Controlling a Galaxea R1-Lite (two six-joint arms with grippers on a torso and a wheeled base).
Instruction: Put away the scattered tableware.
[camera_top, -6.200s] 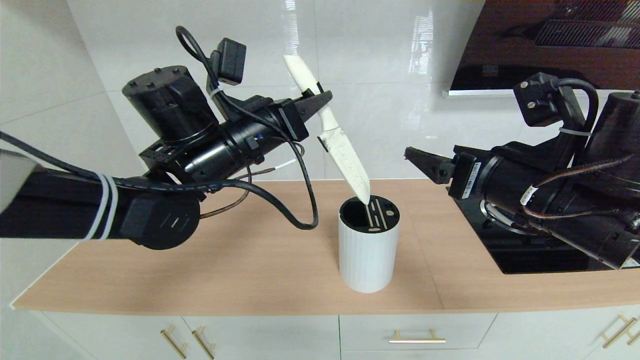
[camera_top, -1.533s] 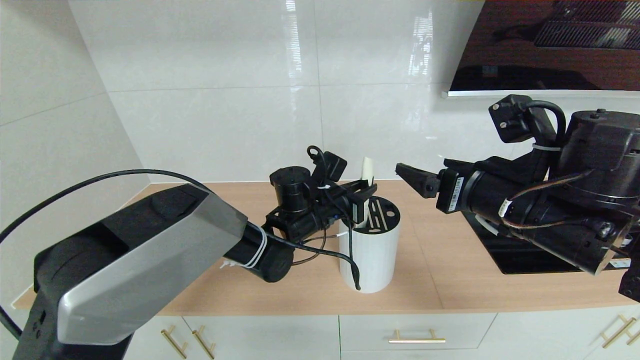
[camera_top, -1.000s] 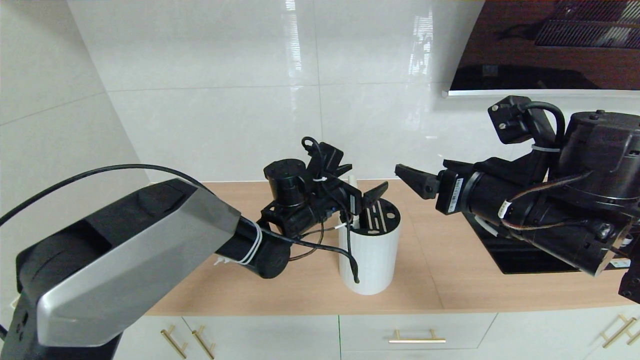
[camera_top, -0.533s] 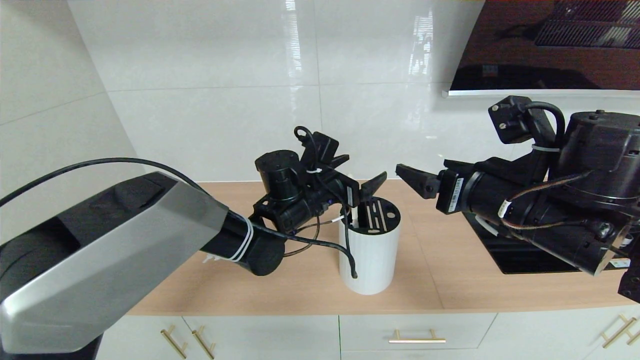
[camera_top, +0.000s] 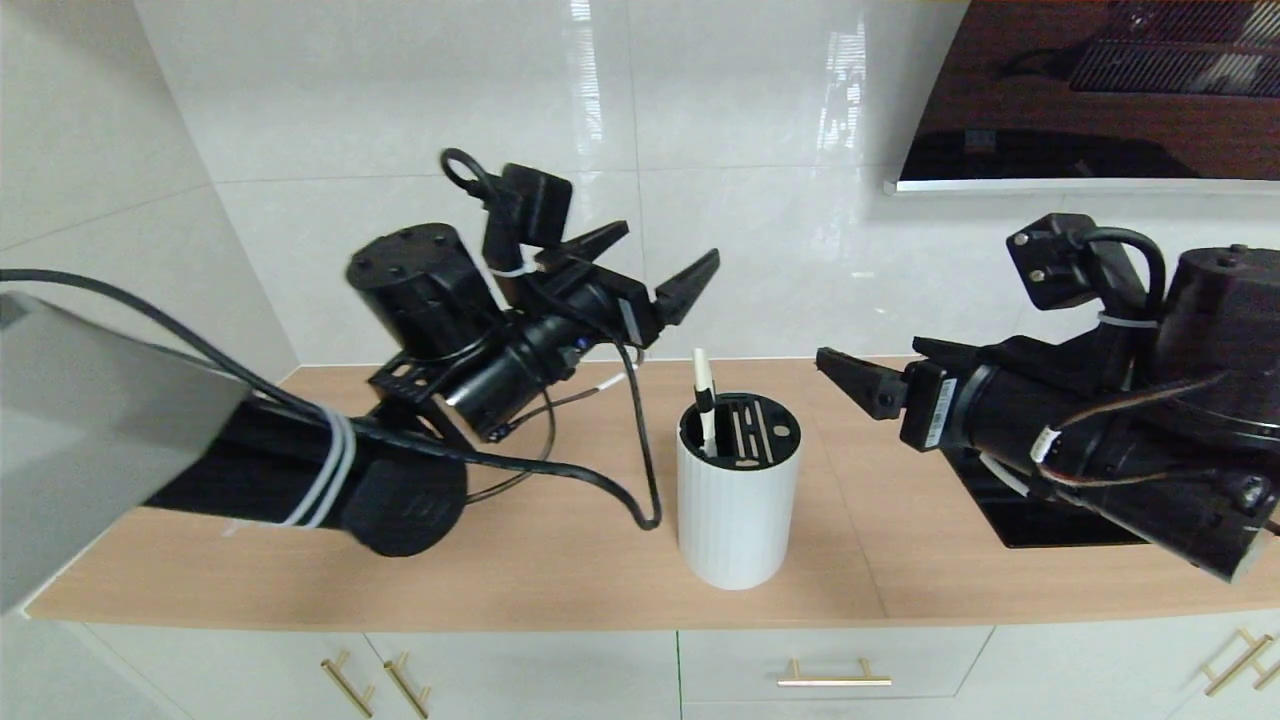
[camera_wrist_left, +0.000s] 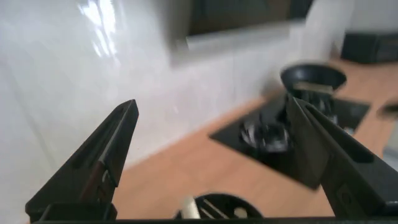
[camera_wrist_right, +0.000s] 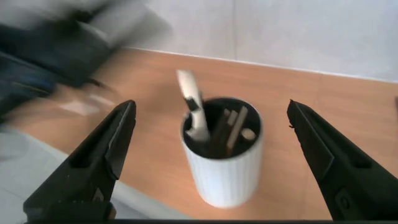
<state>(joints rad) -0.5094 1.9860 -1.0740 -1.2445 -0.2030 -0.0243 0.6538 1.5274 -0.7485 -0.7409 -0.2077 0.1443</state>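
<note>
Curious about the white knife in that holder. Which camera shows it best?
Right wrist view: looks down on the knife handle standing in the holder. Head view shows it sideways, smaller; left wrist view, just its tip.

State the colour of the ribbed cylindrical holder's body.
The ribbed cylindrical holder is white; head view shows it best.

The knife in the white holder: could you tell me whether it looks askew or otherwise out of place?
Slightly: the knife stands handle-up and tilted in the open compartment of the white holder, beside the narrow slots, not in one. The holder is upright on the counter; nothing looks spilled.
</note>
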